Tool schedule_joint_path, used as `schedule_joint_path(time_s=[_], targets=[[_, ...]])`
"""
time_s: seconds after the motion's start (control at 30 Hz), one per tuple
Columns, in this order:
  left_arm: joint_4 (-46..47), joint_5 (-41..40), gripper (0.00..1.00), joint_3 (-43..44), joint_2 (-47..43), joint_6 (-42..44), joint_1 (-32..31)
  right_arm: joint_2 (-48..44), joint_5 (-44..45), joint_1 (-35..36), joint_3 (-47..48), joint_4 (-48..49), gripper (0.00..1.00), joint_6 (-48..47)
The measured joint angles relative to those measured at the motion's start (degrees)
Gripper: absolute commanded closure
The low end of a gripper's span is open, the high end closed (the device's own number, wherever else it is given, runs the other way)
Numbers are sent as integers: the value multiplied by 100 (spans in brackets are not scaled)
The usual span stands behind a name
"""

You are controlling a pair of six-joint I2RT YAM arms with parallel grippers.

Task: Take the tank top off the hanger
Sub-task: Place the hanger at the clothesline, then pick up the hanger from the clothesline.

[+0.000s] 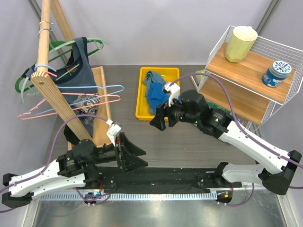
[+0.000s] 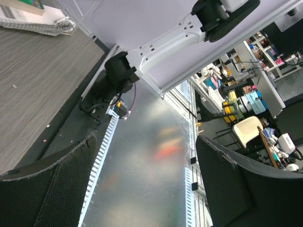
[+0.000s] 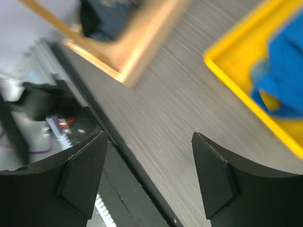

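A dark navy tank top (image 1: pixel 75 71) with a printed front hangs on a green hanger (image 1: pixel 61 45) from the wooden rack (image 1: pixel 57 101) at the far left. My left gripper (image 1: pixel 141 157) is open and empty, raised near the table's front edge, right of the rack's foot. In the left wrist view my left gripper (image 2: pixel 146 142) faces the metal strip at the near edge. My right gripper (image 1: pixel 160 119) is open and empty at mid-table beside the yellow tray. In the right wrist view my right gripper (image 3: pixel 149 137) hovers over bare table, with the rack's base (image 3: pixel 137 42) ahead.
A yellow tray (image 1: pixel 142 113) holds a blue cloth (image 1: pixel 154 92); both show in the right wrist view (image 3: pixel 227 71). Pink and blue empty hangers (image 1: pixel 102 94) stick out from the rack. A wire shelf (image 1: pixel 246 71) at the right carries a cream cup (image 1: pixel 240 43) and a blue tin (image 1: pixel 277 73).
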Motion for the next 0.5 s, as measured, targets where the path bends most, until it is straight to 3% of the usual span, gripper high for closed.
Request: schedule_joint_path(time_s=[0.27, 0.5], targets=[[553, 448, 18, 811, 1521, 33, -2, -365, 1226, 184, -1414, -769, 17, 588], [769, 623, 19, 2098, 3005, 376, -85, -966, 1558, 208, -1519, -841, 16, 649]])
